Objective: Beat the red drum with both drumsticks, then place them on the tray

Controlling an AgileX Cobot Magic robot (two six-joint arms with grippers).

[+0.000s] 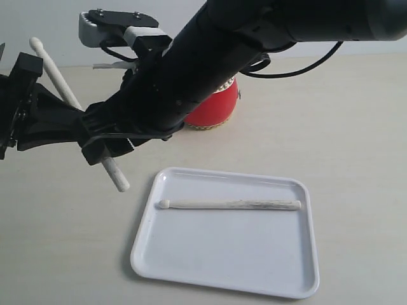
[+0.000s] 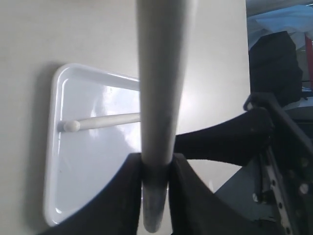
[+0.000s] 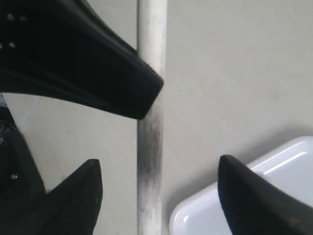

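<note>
A slim pale wooden drumstick is being gripped between the narrowly set black fingers of the left gripper. It is being held tilted above the beige tabletop, just off the left side of the tray in the exterior view, with its rounded tip pointing up and away. The right gripper is being carried across the middle on its thick black arm. Its jaws are being kept wide apart on either side of the same stick's greyed handle, and neither finger is touching it. A second drumstick is being shown lying flat inside the glossy white rectangular plastic tray, towards its far rim, with its rounded tip to the left. The small red barrel-shaped drum, standing beyond the tray, is being largely blocked by the crossing arm, so only part of its glossy body and studded band is being left on show.
</note>
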